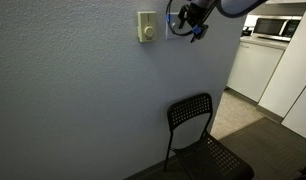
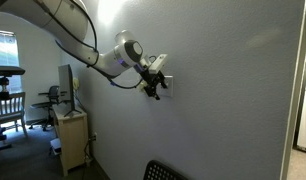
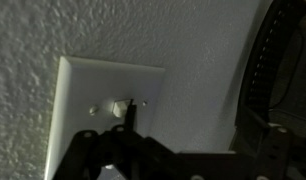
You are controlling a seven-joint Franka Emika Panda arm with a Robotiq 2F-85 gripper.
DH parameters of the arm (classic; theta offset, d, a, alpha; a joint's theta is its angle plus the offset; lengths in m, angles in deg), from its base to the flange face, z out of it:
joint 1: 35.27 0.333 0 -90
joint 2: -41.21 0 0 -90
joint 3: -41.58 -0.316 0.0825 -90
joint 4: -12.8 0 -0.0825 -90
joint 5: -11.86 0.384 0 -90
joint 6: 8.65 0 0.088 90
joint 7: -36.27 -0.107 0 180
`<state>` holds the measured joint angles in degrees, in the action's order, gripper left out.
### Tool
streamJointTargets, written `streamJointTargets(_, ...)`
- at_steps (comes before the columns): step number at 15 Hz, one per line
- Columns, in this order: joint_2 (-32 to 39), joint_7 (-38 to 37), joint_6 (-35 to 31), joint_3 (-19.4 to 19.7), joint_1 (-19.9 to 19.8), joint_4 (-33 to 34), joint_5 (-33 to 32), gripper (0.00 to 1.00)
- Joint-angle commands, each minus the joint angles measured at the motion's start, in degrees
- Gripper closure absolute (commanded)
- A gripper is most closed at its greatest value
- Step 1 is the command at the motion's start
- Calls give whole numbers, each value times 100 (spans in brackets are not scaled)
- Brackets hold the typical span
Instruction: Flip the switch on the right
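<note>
The switch [image 3: 105,110] is a white, nearly square wall plate with two small toggles side by side, filling the left of the wrist view. My gripper [image 3: 198,95] is open and holds nothing. The tip of one dark finger touches one toggle from below right, and the other finger stands far to the right, off the plate. In both exterior views the gripper [image 1: 191,24] [image 2: 153,82] is pressed up to the wall and covers part of the switch [image 1: 172,27] [image 2: 167,83].
A narrower cream plate with a round knob [image 1: 146,27] sits on the wall just beside the switch. A black chair [image 1: 198,130] stands below against the wall. A kitchen opening [image 1: 268,55] lies beyond the wall's corner. A desk and cabinet [image 2: 71,135] stand in the room.
</note>
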<state>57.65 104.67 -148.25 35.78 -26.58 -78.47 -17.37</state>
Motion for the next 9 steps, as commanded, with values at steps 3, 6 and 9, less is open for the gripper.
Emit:
streamJointTargets(3, -103, -36, 843, 87, 70, 430, -209, 0)
streamJointTargets(6, -304, -210, 1521, 71, 130, 422, -294, 0)
streamJointTargets(9, -504, -413, 2004, 21, 152, 363, -367, 0)
